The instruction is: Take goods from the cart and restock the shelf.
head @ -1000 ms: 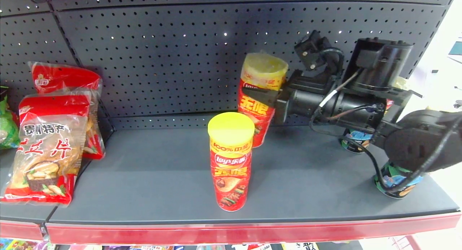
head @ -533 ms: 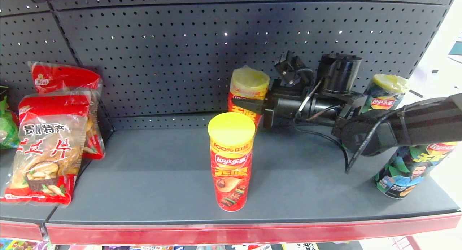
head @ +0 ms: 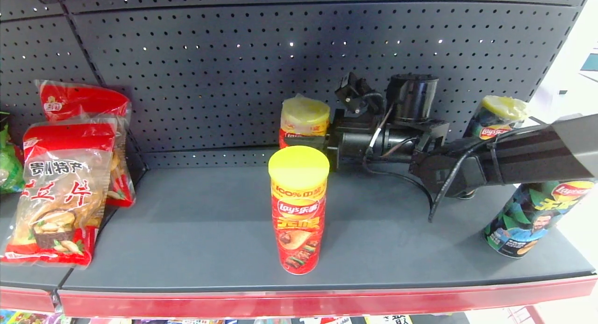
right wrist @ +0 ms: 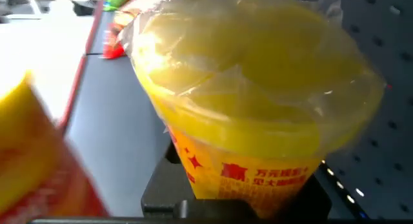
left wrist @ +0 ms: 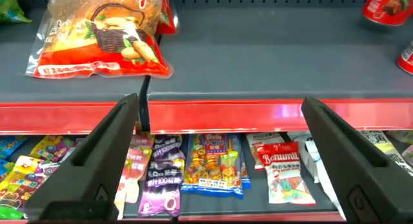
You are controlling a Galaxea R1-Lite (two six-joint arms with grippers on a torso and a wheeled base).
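In the head view, our right hand (head: 306, 136) comes in level from the right of the frame and is clenched around the held can (head: 304, 116), a red tube with a yellow lid. It stands with its long axis upright at the centre back of the shelf (head: 196, 230), close to the pegboard (head: 210, 71). It sits directly behind the front can (head: 299, 207), which hides its base, so we cannot tell whether it touches the shelf. The can lies frame-left of the wrist, so we judge that a release and a pull straight back towards frame right would clear it. Two dark cans (head: 528, 221) stand at the right edge under the arm, and snack bags (head: 60, 193) lean at the left. In the left wrist view, our left hand (left wrist: 221, 104) is spread wide and holds nothing. It hangs in front of the shelf's red lip, with sweet packets (left wrist: 213, 169) on the level beneath, well apart from the held can. In the right wrist view, the held can's lid looms close, glossy yellow under wrinkled clear film, with red and yellow printing below and the dark fingers (right wrist: 161, 192) pressed against its sides.
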